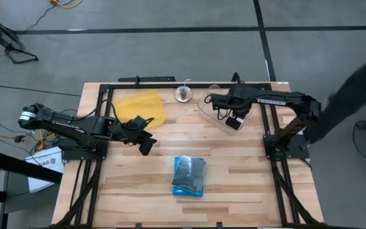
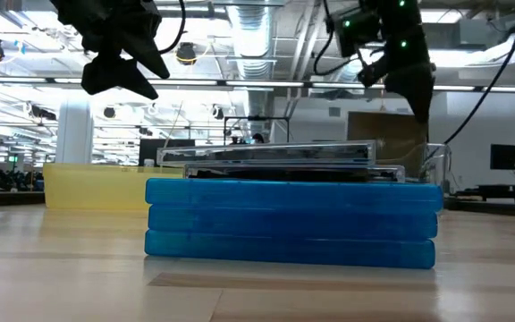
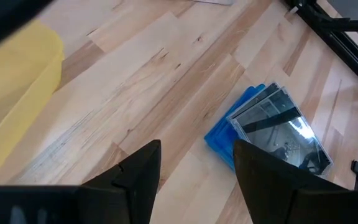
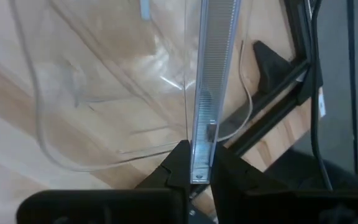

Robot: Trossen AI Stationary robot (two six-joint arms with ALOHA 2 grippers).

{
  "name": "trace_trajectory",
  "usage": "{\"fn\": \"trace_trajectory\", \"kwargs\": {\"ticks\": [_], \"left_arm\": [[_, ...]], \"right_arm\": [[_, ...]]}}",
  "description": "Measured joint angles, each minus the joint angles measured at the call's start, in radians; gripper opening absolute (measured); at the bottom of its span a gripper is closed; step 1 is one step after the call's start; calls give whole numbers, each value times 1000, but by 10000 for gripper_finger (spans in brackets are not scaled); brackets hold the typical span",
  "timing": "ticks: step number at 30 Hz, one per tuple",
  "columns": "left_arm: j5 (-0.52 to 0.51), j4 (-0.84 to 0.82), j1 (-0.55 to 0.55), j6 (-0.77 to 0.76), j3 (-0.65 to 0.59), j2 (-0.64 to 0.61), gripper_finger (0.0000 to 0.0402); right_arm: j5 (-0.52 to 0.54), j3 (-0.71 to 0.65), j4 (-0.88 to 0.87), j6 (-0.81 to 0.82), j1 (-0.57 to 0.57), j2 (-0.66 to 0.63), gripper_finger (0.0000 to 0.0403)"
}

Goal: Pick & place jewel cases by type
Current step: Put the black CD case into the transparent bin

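Stack of blue and clear jewel cases (image 1: 189,176) mid counter (image 1: 246,191). Right gripper (image 4: 194,163) pinching clear case (image 4: 213,81) edge-on over tub (image 4: 92,93); left gripper (image 3: 194,171) fingers apart.

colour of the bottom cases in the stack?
Translucent bright blue: three blue cases at the bottom, clear ones on top. The low view shows it best.

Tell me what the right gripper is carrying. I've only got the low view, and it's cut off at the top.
Observer: The right gripper is shut on a clear jewel case, held edge-on.
Operator: Over what?
Observer: Over the clear tub, on the table's right side.
Operator: And the left arm?
Observer: The left gripper is open and empty, between the yellow tray and the stack of cases.
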Motion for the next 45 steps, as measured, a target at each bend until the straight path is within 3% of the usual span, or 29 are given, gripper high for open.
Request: {"fn": "trace_trajectory", "kwargs": {"ticks": [12, 27, 39, 45], "left_arm": [[-13, 0, 0, 0, 0, 0, 193], [-13, -2, 0, -2, 0, 0, 193], [-13, -2, 0, 14, 0, 0, 193], [-13, -2, 0, 16, 0, 0, 193]], "right_arm": [[2, 0, 33, -68, -60, 161, 38], [-16, 0, 89, -67, -60, 170, 56], [-317, 0, 177, -68, -60, 170, 56], [-329, 0, 193, -74, -60, 170, 56]]}}
